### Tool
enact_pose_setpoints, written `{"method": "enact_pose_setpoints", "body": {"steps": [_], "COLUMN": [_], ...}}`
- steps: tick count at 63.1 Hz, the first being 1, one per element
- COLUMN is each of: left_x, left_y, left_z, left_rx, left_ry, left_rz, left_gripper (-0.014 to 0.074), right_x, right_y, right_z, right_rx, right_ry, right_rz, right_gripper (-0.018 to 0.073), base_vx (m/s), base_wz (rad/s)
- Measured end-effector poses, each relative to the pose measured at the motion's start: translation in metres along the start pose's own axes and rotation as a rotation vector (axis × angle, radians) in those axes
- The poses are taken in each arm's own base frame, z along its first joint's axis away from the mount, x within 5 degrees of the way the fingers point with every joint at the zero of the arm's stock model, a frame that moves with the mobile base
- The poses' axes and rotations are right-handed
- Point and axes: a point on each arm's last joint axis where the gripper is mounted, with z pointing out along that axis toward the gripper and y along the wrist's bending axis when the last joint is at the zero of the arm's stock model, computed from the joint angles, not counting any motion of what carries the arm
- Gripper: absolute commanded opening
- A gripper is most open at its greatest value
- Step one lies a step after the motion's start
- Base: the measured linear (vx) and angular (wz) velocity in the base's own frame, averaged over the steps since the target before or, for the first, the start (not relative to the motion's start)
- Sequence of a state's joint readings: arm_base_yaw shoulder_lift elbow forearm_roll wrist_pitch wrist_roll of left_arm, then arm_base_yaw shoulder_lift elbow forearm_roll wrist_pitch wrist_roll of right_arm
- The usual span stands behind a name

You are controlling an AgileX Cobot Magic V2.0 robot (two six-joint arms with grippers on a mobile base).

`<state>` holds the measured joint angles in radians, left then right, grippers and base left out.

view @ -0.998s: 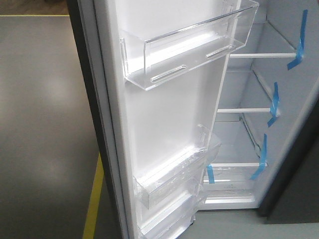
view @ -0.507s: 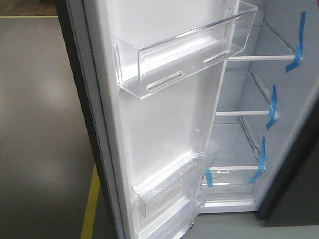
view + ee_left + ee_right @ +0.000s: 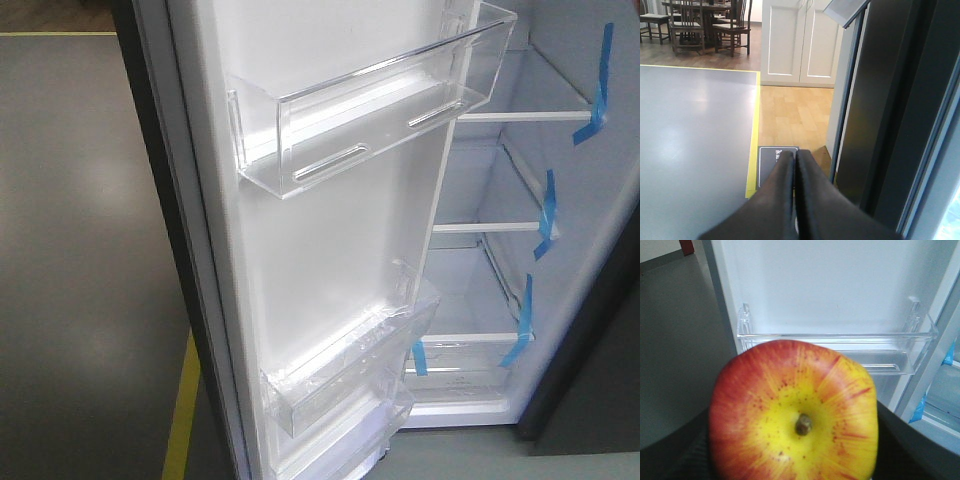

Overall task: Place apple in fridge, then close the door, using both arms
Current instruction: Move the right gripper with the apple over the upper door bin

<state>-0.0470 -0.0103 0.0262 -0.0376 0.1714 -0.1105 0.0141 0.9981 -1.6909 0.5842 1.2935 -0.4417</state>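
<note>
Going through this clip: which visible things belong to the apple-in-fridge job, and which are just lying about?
Job:
apple
fridge
door, open
left gripper, jaws shut

Lying about:
dining chairs
white cabinet
yellow floor line

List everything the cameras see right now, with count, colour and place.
apple: one, red and yellow, gripped before the door.
fridge: one, white inside, open.
door: one, white inside, swung open.
door bins: at least three, clear, on the door.
glass shelves: three, clear, in the fridge.
tape strips: four, blue, inside the fridge.
floor lines: two, yellow, on grey floor.
cabinet: one, white, beyond the door.
chairs: several, dark wood, far background.
left end effector: one, black, shut, empty.
right end effector: one, black, shut on the apple.
</note>
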Motion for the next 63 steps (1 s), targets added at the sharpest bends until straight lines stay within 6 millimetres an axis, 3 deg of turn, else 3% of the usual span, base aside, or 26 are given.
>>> {"method": "enact_pose_setpoints", "body": {"steps": [49, 56, 63], "left_x": [0.0, 0.0, 0.0], "left_y": [0.0, 0.0, 0.0], "left_z": [0.0, 0.0, 0.0], "left_rx": [0.0, 0.0, 0.0], "left_ry": [0.0, 0.0, 0.0], "left_rz": [0.0, 0.0, 0.0], "left_gripper": [-0.0006, -0.0006, -0.0006], "right_x": [-0.006, -0.016, -0.026], "right_y": [0.001, -0.006, -0.02], "right_z": [0.001, 0.008, 0.031], "right_rx": [-0.021, -0.005, -0.034], "right_ry": [-0.063, -0.154, -0.207], "right_rz": [0.0, 0.0, 0.005], "right_gripper": [-0.0003, -0.0003, -0.0003], "base_vx": [0.0, 0.0, 0.0], "base_wz": [0.0, 0.0, 0.0]}}
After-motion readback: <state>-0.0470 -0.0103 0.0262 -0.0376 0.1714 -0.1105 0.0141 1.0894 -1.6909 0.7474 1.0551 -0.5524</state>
